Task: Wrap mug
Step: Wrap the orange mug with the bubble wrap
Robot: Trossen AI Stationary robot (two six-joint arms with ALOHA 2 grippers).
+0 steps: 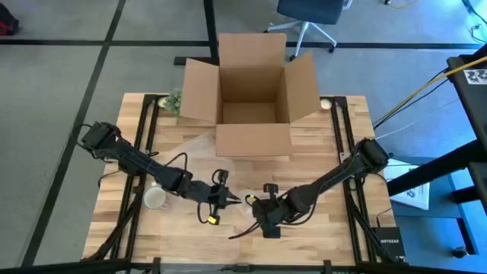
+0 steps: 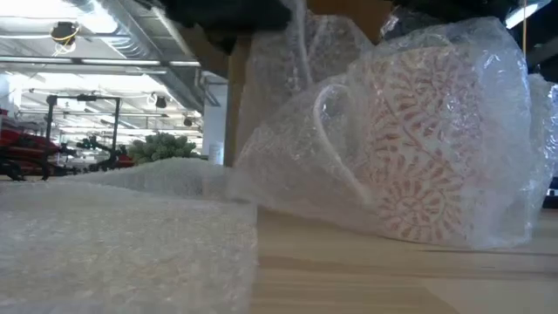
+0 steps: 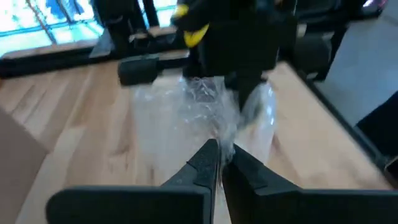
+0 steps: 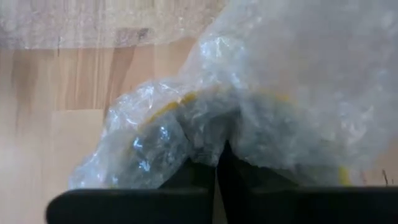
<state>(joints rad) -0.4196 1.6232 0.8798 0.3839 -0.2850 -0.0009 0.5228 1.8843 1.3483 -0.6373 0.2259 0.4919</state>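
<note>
Wrapping step in hand: near the wooden table's (image 1: 342, 236) front edge, the left gripper (image 1: 228, 199) and right gripper (image 1: 257, 204), each clamped on clear bubble wrap (image 2: 288, 113), enclose the white red-patterned ceramic mug (image 2: 427, 148); next, fold the loose film shut.

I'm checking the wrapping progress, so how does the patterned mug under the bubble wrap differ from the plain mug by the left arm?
The patterned mug has a red and white design; the plain mug looks plain white. The patterned mug is covered in bubble wrap; the plain mug sits bare on the table. The patterned mug stands upright, while the plain mug's pose is hard to judge. Both rest on the table.
</note>
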